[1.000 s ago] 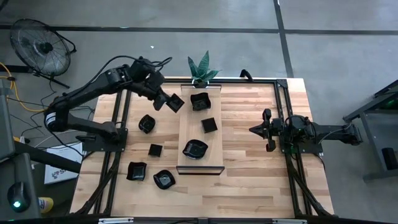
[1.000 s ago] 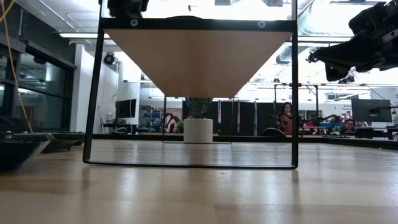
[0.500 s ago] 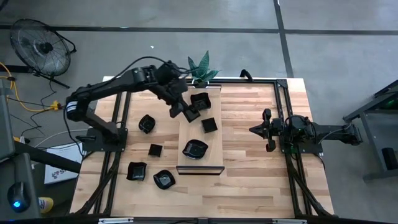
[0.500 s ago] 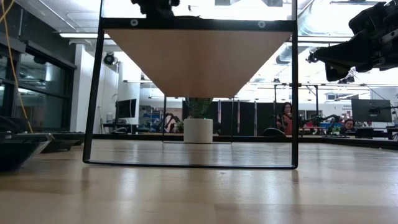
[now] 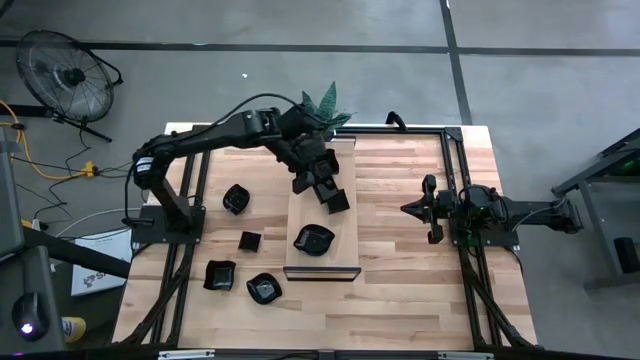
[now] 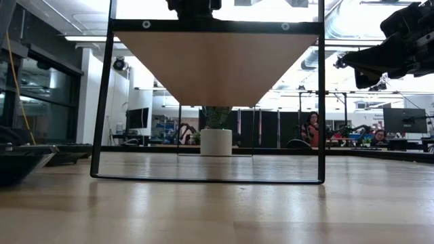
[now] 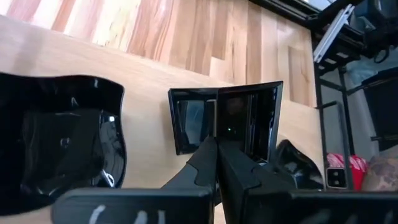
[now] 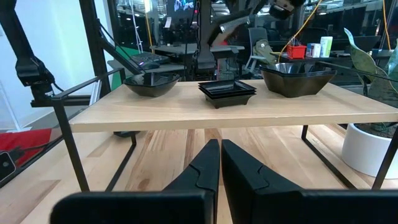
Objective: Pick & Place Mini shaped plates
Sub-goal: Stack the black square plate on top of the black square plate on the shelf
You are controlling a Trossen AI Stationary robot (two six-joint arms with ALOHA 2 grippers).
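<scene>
My left claw (image 5: 322,190) grips a small glossy black square plate (image 7: 225,121) above the pale wooden board (image 5: 300,225), twelve o'clock of centre; tilted release could topple it. Right claw (image 5: 430,209) waits clenched, three o'clock.

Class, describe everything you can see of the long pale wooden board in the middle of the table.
The board is a long, pale, smooth wooden plank, held level above the table on a thin black frame. Along it sit a wavy dish, a square dish and a deeper dish, all glossy black. The left gripper hangs over it, shut on the square dish.
</scene>
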